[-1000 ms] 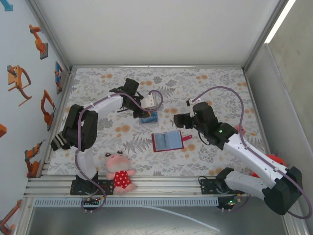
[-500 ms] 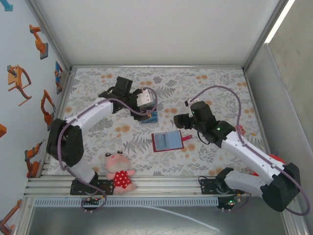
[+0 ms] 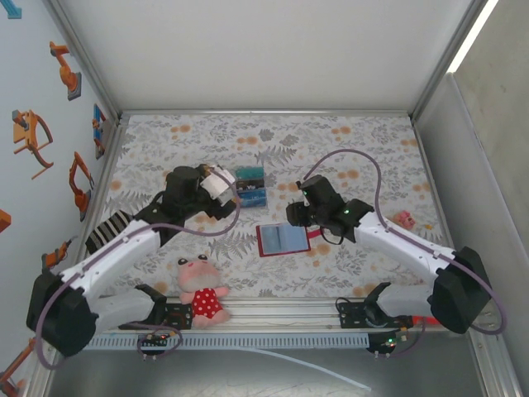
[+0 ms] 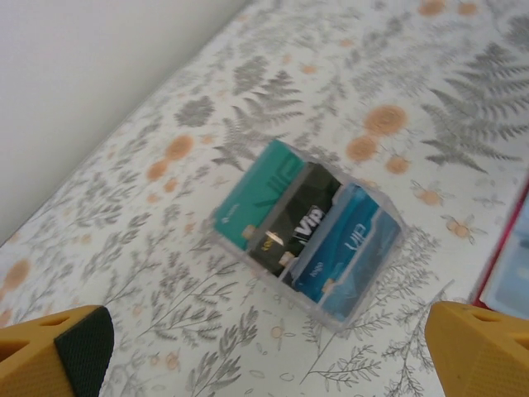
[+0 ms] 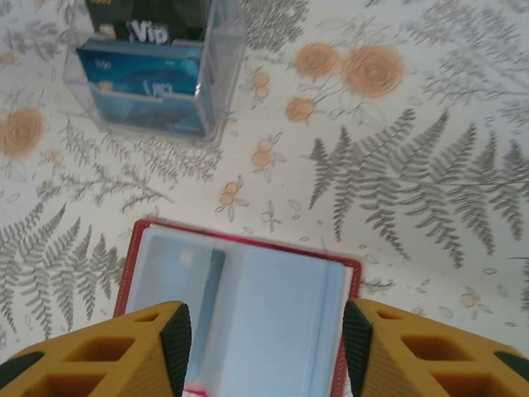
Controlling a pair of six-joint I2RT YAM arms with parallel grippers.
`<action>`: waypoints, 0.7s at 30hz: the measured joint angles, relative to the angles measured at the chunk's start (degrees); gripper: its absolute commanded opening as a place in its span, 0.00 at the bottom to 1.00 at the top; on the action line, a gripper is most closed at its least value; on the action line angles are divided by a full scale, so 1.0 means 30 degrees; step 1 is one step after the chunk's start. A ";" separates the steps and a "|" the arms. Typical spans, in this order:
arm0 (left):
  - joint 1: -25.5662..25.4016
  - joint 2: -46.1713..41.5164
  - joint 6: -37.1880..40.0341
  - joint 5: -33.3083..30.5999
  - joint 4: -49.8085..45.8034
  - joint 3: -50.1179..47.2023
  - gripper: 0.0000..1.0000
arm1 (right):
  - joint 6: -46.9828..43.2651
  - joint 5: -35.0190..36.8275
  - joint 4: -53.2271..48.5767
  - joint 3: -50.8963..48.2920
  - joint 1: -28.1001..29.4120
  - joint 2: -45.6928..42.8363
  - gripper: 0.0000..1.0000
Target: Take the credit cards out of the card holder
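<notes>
White walls stand around a counter (image 3: 347,141) covered in grey leaves and orange flowers. The left pincer (image 4: 264,351) has its jaws wide apart and holds nothing. It hangs near a clear box (image 5: 221,66) in the middle of the counter, with teal, black and blue credit cards (image 4: 269,194) inside. The right pincer (image 5: 264,335) has its jaws partly apart over the open red card holder (image 5: 273,289). The card holder lies flat between the middle and the near edge. This pincer grips nothing.
</notes>
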 measured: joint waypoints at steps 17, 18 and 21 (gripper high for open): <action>0.0000 -0.6040 -1.0047 -0.6324 -0.0124 -0.3453 0.97 | 0.1362 -0.0102 -0.0044 0.1967 0.4058 0.5209 0.36; 0.0000 -0.6084 -1.0324 -0.6492 -0.0248 -0.3577 0.97 | 0.1370 -0.0160 -0.0051 0.2127 0.4160 0.5559 0.35; 0.0000 -0.6120 -1.0907 -0.6819 -0.0627 -0.3861 0.97 | 0.1362 -0.0342 -0.0240 0.2637 0.4422 0.6411 0.35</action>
